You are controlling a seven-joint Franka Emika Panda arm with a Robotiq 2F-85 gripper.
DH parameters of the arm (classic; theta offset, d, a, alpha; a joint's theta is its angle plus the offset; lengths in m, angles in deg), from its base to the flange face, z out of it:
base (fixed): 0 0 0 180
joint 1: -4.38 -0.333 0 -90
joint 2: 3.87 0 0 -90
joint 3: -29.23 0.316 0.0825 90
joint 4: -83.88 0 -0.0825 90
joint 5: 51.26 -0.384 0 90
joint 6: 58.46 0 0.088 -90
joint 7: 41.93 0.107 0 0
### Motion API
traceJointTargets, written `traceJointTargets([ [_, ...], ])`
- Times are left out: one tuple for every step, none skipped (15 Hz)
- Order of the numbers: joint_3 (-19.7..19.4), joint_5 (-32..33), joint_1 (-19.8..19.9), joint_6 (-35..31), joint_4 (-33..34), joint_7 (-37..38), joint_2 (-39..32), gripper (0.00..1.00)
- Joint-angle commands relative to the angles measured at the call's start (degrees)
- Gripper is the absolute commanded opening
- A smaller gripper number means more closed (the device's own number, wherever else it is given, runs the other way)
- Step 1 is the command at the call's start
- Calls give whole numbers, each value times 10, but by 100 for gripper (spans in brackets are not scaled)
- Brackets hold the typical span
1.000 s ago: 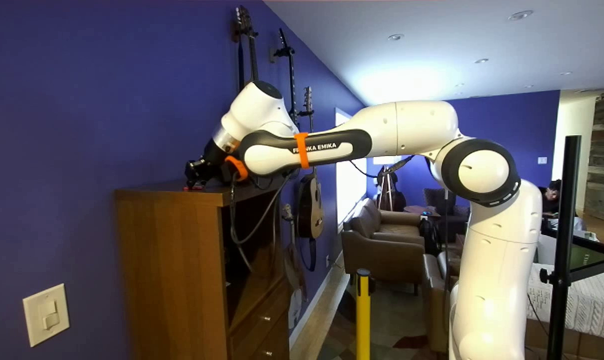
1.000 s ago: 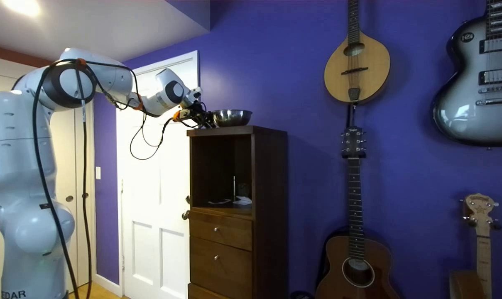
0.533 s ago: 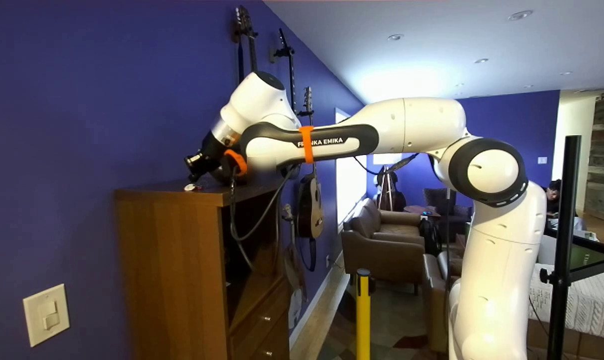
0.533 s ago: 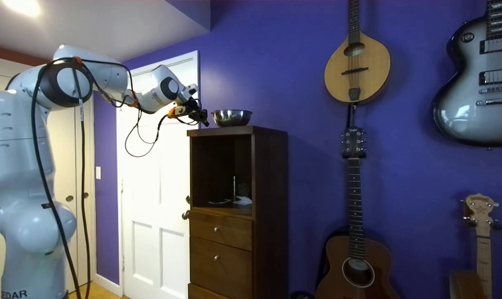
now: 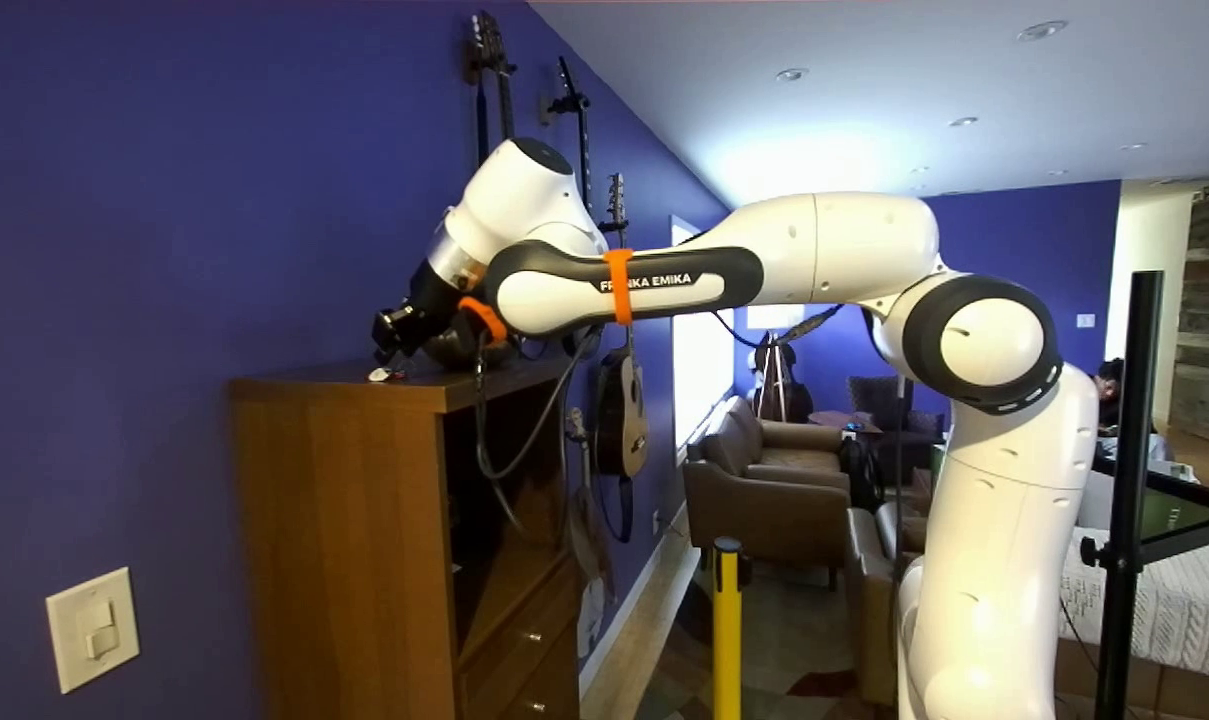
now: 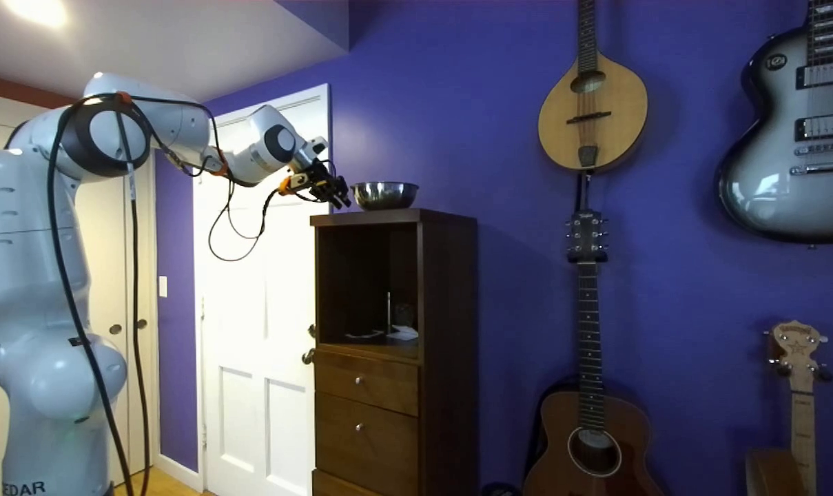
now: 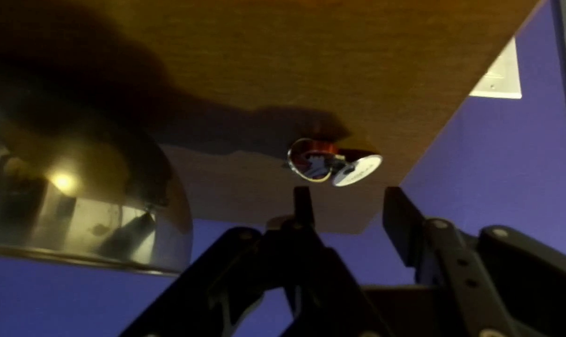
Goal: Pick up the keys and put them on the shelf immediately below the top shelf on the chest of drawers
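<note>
The keys [image 7: 316, 164], a small bunch with a shiny red-and-dark round fob and a white oval tag, lie on the top shelf [image 7: 283, 70] of the chest of drawers. They also show as a small white and red spot, the keys [image 5: 379, 375], in an exterior view. My gripper [image 7: 349, 192] is open and empty. In the wrist view the keys lie just beyond its fingertips, apart from them. In the exterior views the gripper [image 6: 342, 202] hovers a little above the brown chest of drawers [image 5: 344, 520]. The shelf [image 6: 371, 349] is the roof of the dark open compartment below.
A shiny metal bowl [image 6: 385, 196] stands on the top, close beside the gripper; it fills the left of the wrist view [image 7: 114, 201]. Papers [image 6: 404, 333] and an upright thin object [image 6: 388, 313] sit in the open compartment. A purple wall stands behind.
My gripper has risen off the cabinet top and drawn back slightly from the bowl, then shifted only a little. The white tag now shows below the fingers, where the gripper was.
</note>
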Motion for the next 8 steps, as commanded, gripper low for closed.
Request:
traceJointTargets([
  [-10, 18, -3, 3, 11, -19, -8, 76],
  [-12, 19, -2, -2, 11, -17, -9, 82],
  [-13, 19, -2, -3, 12, -15, -10, 88],
  [-15, 16, -2, 0, 12, -16, -11, 96],
  [-16, 12, -3, 5, 12, -15, -12, 99],
  [-16, 14, -2, 11, 12, -10, -13, 98],
  [-17, 10, -3, 15, 11, -10, -13, 79],
  [-18, 8, -3, 17, 10, -9, -14, 71],
])
